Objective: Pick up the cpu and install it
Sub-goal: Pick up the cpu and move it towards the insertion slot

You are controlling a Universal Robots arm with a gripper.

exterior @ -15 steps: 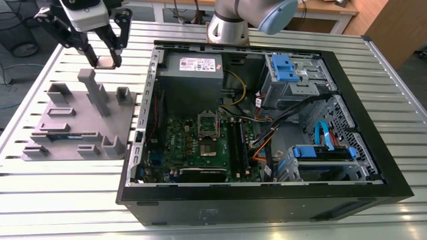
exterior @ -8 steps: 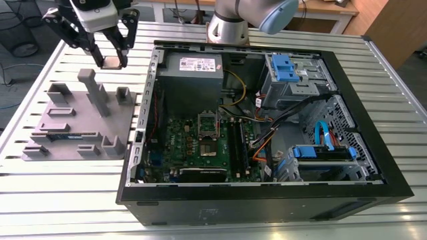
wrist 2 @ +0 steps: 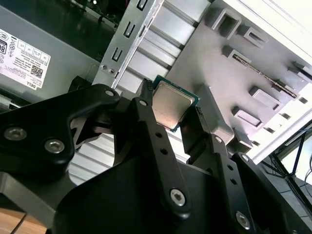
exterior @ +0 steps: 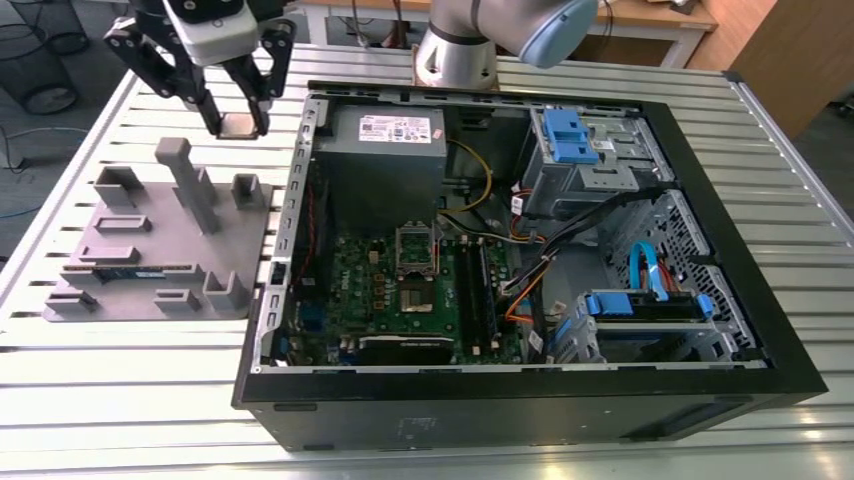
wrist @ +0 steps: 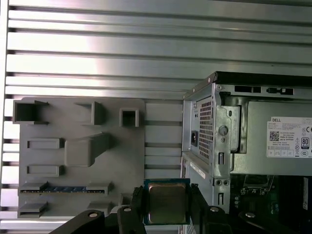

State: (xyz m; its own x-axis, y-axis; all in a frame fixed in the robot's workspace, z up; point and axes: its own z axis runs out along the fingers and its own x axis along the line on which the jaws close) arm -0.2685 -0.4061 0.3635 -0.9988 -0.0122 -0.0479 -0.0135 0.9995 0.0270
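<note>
**Figure. The gripper (exterior: 240, 128) carrying the cpu (exterior: 240, 122) in the air between the grey fixture tray (exterior: 147, 250) and the open computer case (exterior: 534, 405).**

The two fingers (wrist 2: 148, 129) are drawn narrow onto opposite edges of the chip, leaving its silver top bare in both wrist views; such an edge hold probably spares the contact face. The cpu hangs clear of the slatted table (exterior: 120, 400), near the case's corner wall. The socket (exterior: 416, 268) on the motherboard lies well apart and appears to stand empty, though it is too small in the exterior view to be sure.
</note>
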